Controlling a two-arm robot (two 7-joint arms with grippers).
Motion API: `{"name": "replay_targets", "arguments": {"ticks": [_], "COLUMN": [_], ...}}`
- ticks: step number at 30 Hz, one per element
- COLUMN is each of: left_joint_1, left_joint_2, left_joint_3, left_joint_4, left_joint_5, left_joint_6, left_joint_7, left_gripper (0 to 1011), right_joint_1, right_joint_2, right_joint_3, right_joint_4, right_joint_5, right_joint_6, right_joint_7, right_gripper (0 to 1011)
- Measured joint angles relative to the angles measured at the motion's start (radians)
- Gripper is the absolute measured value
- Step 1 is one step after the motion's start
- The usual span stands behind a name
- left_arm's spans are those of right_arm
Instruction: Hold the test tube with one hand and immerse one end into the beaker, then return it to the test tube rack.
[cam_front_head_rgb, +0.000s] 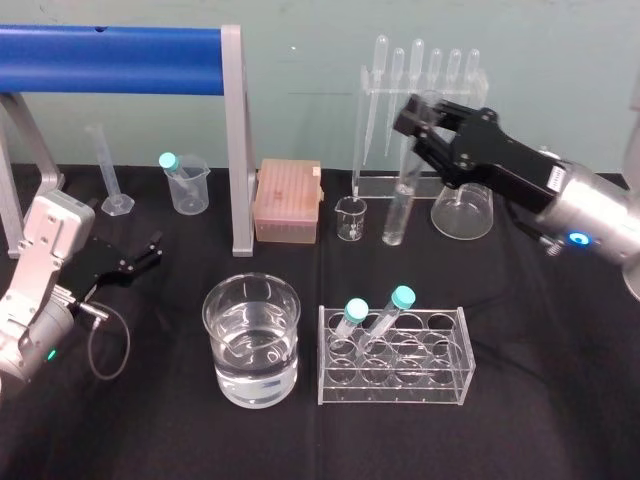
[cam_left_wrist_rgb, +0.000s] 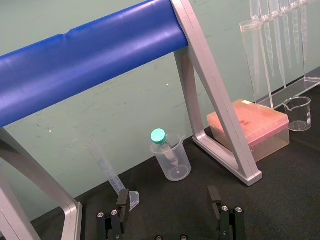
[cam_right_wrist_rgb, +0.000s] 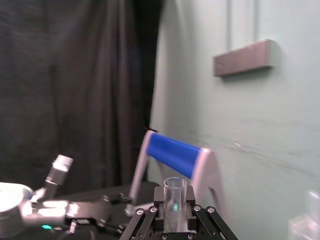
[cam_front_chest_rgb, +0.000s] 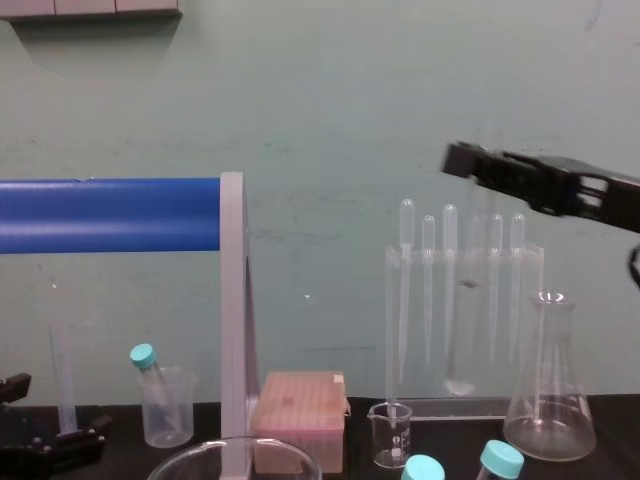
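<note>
My right gripper (cam_front_head_rgb: 415, 122) is shut on the upper part of the test tube (cam_front_head_rgb: 400, 205), a long clear uncapped tube. The tube hangs nearly upright above the back of the table, in front of the pipette stand. In the right wrist view its open mouth (cam_right_wrist_rgb: 175, 192) sits between the fingers of the right gripper (cam_right_wrist_rgb: 175, 212). From the chest the test tube (cam_front_chest_rgb: 462, 335) hangs below the right gripper (cam_front_chest_rgb: 468, 160). The wide beaker (cam_front_head_rgb: 252, 340), holding clear liquid, stands front centre. To its right is the test tube rack (cam_front_head_rgb: 393, 357) with two teal-capped tubes. My left gripper (cam_front_head_rgb: 140, 255) rests open at the left.
A blue bar on a grey frame (cam_front_head_rgb: 235, 140) stands back left. Along the back are a pipette stand (cam_front_head_rgb: 420, 110), a flask (cam_front_head_rgb: 463, 208), a small spouted beaker (cam_front_head_rgb: 351, 218), a pink tip box (cam_front_head_rgb: 287, 200), a plastic cup (cam_front_head_rgb: 188, 185) and a graduated cylinder (cam_front_head_rgb: 110, 170).
</note>
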Motion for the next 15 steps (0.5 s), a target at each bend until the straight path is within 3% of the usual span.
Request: {"name": "replay_targets", "arguments": {"ticks": [6, 15], "left_joint_1": [0.000, 0.000], "left_joint_2": [0.000, 0.000], "left_joint_3": [0.000, 0.000], "left_joint_4": [0.000, 0.000], "left_joint_5": [0.000, 0.000], "left_joint_6": [0.000, 0.000], "left_joint_7": [0.000, 0.000], "left_gripper": [1000, 1000], "right_joint_1": [0.083, 0.148], "right_joint_2": [-0.049, -0.100], "right_joint_3": [-0.070, -0.144], "right_joint_4": [0.032, 0.045], "right_joint_5": [0.017, 0.047], "right_joint_6": [0.007, 0.024], "right_joint_7": [0.103, 0.212], "right_gripper": [242, 242]}}
